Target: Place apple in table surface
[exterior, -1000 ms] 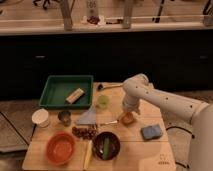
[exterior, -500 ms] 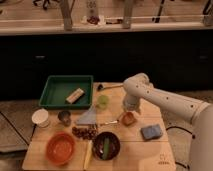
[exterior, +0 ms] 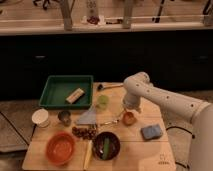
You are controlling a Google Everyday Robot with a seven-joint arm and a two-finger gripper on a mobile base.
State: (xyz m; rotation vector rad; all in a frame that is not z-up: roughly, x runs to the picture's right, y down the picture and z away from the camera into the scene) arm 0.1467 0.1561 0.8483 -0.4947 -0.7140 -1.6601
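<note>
Pincer (exterior: 131, 108) low over table (exterior: 150, 152), right above apple (exterior: 129, 119); grip state: cannot tell. Confirm apple rests on bare wood, release gently, lift straight, clear of blue pad (exterior: 151, 131).

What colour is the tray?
The tray is green, camera view; the end effector is at the apple.

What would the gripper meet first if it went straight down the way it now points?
Probably the apple, right below the gripper, resting on or just above the table surface; depth leaves contact unclear.
</note>
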